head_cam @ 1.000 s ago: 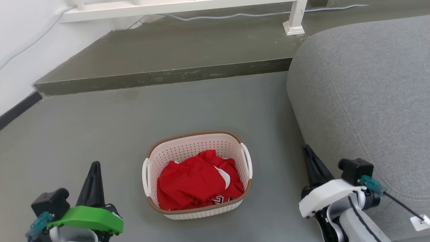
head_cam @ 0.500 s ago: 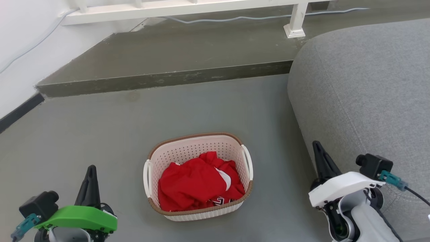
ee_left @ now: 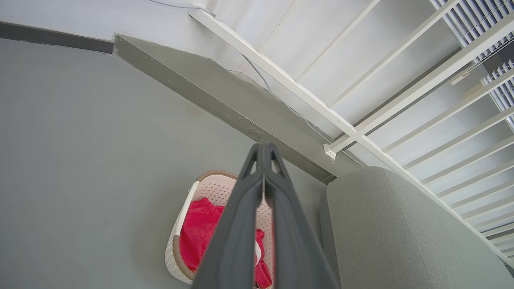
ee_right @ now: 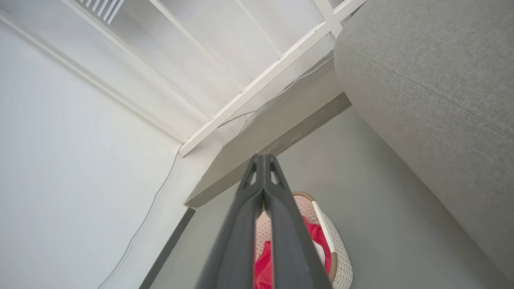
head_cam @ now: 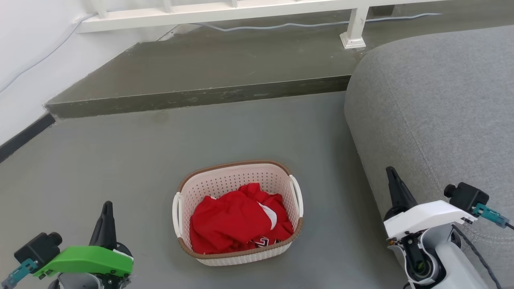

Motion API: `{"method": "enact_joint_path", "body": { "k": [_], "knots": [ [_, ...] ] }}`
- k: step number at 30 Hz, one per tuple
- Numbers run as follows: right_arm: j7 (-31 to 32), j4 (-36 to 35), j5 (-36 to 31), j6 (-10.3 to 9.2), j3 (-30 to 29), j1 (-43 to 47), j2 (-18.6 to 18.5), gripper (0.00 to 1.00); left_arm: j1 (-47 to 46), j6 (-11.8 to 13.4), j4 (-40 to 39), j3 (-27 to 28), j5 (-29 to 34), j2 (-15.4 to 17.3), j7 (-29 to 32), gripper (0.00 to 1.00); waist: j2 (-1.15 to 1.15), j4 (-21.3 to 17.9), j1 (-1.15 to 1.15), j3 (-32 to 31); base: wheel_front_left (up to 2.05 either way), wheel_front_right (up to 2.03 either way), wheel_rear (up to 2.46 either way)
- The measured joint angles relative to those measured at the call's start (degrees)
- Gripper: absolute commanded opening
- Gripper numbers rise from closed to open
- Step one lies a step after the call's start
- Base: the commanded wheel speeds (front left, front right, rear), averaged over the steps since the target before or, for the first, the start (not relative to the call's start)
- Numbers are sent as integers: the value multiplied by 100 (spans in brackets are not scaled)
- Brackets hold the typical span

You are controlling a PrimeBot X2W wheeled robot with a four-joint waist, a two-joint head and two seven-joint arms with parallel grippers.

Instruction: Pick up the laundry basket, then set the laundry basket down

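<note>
The laundry basket (head_cam: 241,178), cream-white and perforated with a brown rim and white side handles, stands on the grey floor with a red garment (head_cam: 237,220) inside. It also appears in the left wrist view (ee_left: 176,257) and the right wrist view (ee_right: 341,261), partly behind the fingers. My left gripper (head_cam: 107,205) is shut and empty, low at the left and well apart from the basket. My right gripper (head_cam: 389,170) is shut and empty, to the right of the basket beside the sofa. Both pairs of fingers press together in the left wrist view (ee_left: 264,148) and the right wrist view (ee_right: 263,158).
A grey sofa (head_cam: 441,112) fills the right side, close to my right arm. A raised dark step (head_cam: 200,96) crosses behind the basket, with a white railing (head_cam: 225,10) and a cable on it. A white wall (head_cam: 24,60) with a dark baseboard is at the left.
Both grippers have drawn back toward the lower corners and away from the basket. The head view has shifted slightly. The basket stays where it was on the floor.
</note>
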Motion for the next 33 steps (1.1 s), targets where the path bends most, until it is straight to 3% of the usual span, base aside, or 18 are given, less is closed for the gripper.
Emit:
{"method": "enact_joint_path", "body": {
  "k": [33],
  "knots": [
    [606,-47,2462,304,-815,9,-8,0,-115,-53,82,250,-2252,-1,658,0,0,38,0,-133,0,0,0]
  ]
}}
